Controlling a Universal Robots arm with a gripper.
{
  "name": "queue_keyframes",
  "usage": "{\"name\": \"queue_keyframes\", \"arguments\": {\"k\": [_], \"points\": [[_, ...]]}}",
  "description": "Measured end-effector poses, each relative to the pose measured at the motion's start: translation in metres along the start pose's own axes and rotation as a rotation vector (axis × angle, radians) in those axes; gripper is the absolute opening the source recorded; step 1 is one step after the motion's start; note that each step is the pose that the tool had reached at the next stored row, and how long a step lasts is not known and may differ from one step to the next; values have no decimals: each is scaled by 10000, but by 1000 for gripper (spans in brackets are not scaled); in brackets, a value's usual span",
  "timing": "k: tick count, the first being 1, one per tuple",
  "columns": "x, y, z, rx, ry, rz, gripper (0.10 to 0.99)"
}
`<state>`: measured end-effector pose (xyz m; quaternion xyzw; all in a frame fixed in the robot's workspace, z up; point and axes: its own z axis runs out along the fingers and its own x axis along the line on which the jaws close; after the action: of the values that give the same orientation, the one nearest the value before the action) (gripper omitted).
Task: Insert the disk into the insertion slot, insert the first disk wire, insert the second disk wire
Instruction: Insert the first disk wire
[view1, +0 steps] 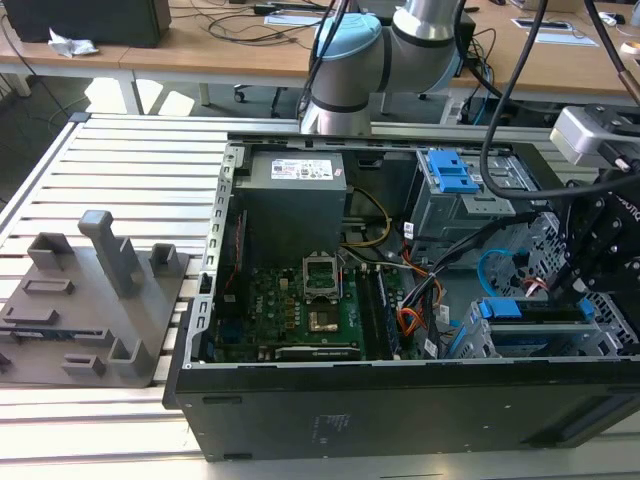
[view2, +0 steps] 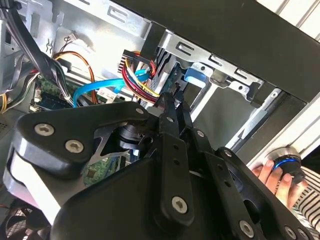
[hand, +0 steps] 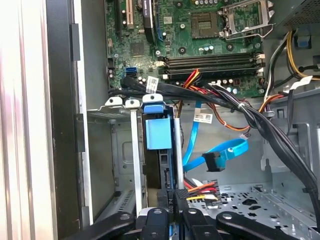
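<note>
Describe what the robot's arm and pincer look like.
The arm is built of rounded silver-grey segments with light-blue joint caps. Black cables hang beside it. The pincer is matt black, a linkage of flat, angular bars joined by silver screw heads. A pale grey box is mounted above it.

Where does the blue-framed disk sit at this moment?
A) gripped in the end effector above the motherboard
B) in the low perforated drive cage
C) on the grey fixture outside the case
B: the disk stands inside the insertion slot, its blue carrier at the cage mouth, while the end effector grips a black connector.
</note>
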<state>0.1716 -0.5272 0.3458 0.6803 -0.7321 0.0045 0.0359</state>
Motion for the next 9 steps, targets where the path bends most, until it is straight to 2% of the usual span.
{"name": "queue_keyframes", "arguments": {"k": [9], "points": [[1,0,23,-2,-25,-2,173]]}}
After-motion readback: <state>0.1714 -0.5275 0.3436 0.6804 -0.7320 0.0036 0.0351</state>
